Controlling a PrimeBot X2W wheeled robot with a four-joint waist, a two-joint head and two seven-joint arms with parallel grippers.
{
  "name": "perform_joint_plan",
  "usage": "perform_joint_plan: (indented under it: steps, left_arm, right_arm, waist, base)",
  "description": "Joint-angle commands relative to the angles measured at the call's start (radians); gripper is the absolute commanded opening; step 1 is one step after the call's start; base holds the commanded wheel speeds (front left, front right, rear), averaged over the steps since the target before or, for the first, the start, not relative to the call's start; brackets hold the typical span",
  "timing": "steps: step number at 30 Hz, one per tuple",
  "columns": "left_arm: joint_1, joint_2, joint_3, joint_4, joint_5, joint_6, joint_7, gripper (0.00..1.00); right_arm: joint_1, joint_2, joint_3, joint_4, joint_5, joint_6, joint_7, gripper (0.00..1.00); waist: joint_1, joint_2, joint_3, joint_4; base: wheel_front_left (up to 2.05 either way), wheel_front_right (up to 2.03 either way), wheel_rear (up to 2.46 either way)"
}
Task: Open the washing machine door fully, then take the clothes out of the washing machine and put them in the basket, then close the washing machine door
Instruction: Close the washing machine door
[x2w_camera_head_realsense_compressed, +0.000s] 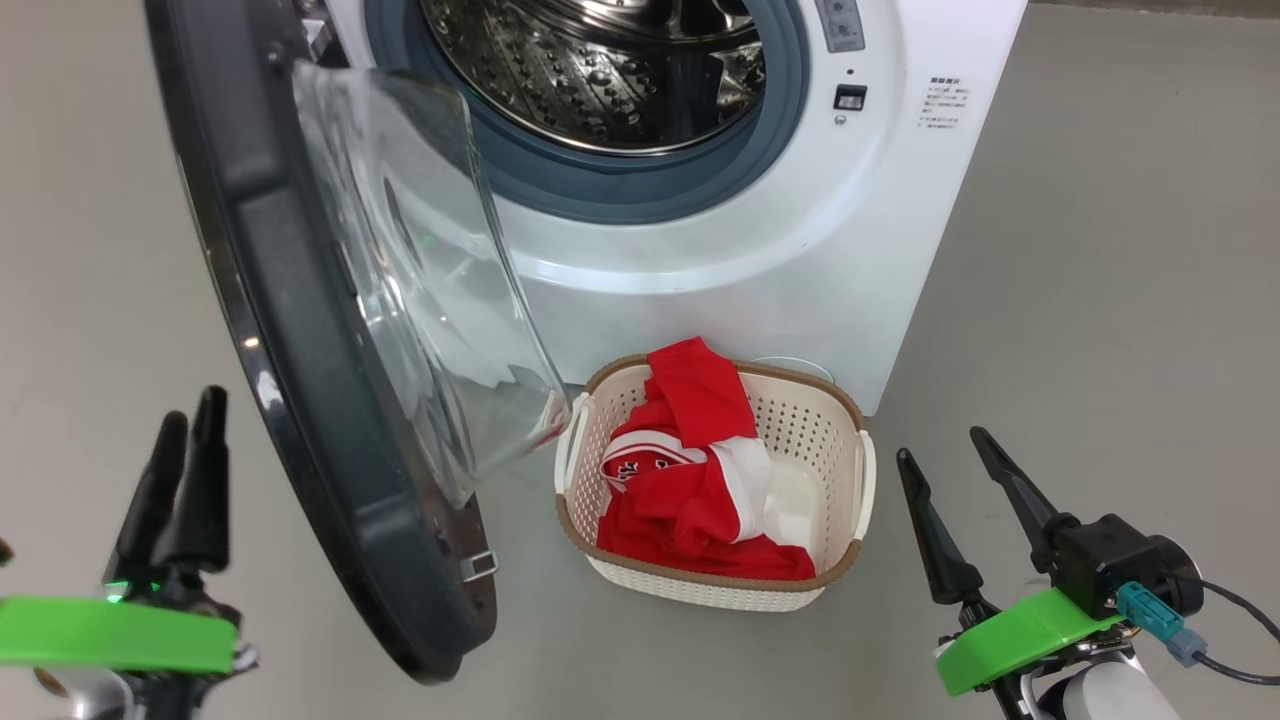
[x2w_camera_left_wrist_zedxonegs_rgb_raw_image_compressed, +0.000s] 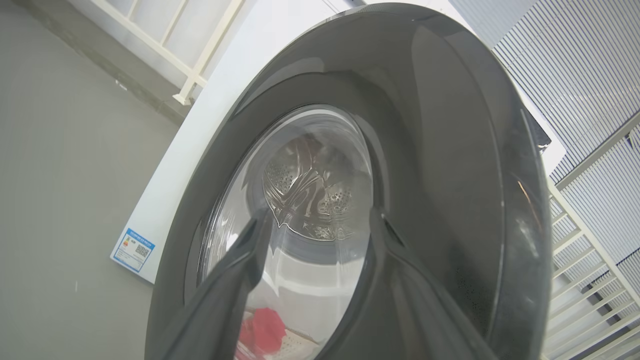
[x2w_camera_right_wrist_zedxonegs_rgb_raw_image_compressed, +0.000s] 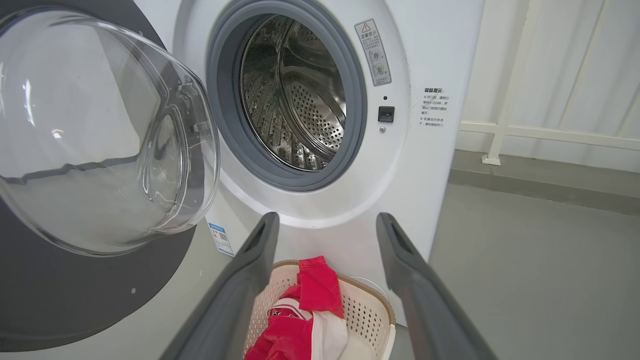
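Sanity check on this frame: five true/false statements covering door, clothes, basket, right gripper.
1. The washing machine door is shut. False: it stands wide open.
2. The clothes lie in the basket. True.
3. The right gripper holds a red garment. False: its fingers are apart, holding nothing.
4. The drum of the washing machine looks empty where visible. True.
5. The basket sits on top of the washing machine. False: it sits on the floor in front of it.
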Motion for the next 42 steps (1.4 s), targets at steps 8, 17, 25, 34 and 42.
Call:
perform_joint_plan:
  steps: [8, 17, 25, 34, 42]
  left_arm:
    - [0.035, 0.043, -0.029, -0.059, 0.244, -0.025, -0.175, 1.00]
    - [0.137, 0.043, -0.034, -0.071, 0.484, 0.030, -0.244, 1.00]
    - [0.183, 0.006, -0.035, -0.062, 0.574, 0.032, -0.250, 1.00]
    - [0.202, -0.022, -0.033, -0.025, 0.642, 0.021, -0.250, 1.00]
    - [0.197, -0.034, -0.020, -0.007, 0.669, 0.019, -0.250, 1.00]
  right_arm:
    - [-0.025, -0.001, 0.025, -0.025, 0.014, 0.006, -0.006, 1.00]
    - [-0.014, -0.001, 0.028, -0.028, 0.023, 0.006, -0.006, 1.00]
    - [0.002, -0.001, 0.025, -0.048, 0.016, 0.006, -0.006, 1.00]
    - [0.024, -0.001, 0.017, -0.071, 0.015, 0.006, -0.006, 1.00]
    - [0.026, -0.001, 0.016, -0.074, 0.014, 0.006, -0.006, 1.00]
  waist:
    - [0.0000, -0.0001, -0.011, 0.006]
    - [0.0000, -0.0001, -0.028, -0.006]
    - [0.0000, -0.0001, -0.039, -0.003]
    - [0.0000, -0.0001, -0.043, 0.008]
    - [0.0000, -0.0001, -0.047, 0.016]
  base:
    - [0.00, 0.00, 0.00]
    - [0.00, 0.00, 0.00]
    - [0.00, 0.00, 0.00]
    - [0.00, 0.00, 0.00]
    - [0.00, 0.00, 0.00]
